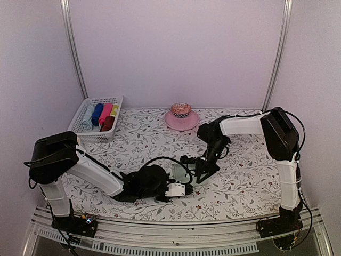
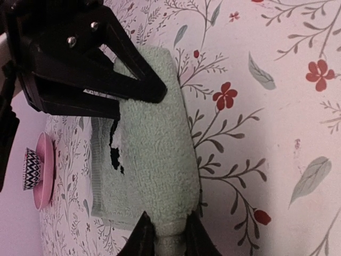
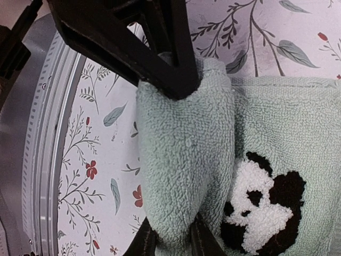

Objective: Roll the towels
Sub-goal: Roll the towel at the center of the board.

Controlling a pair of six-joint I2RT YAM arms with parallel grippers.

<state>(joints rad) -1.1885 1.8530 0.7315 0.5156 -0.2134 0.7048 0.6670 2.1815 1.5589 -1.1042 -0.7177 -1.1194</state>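
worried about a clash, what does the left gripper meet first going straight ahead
The left gripper pinches the rolled pale green terry towel, so that first; beyond it, probably the facing right gripper.

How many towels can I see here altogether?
6: a green towel at the centre; in the basket, light blue roll, blue roll, pink roll, yellow roll, dark red roll. More may hide underneath.

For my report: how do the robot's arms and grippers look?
Both are alike: the left arm and right arm have white links, bulky black joint housings and loose black cables. The left gripper and right gripper have black tapering fingers.
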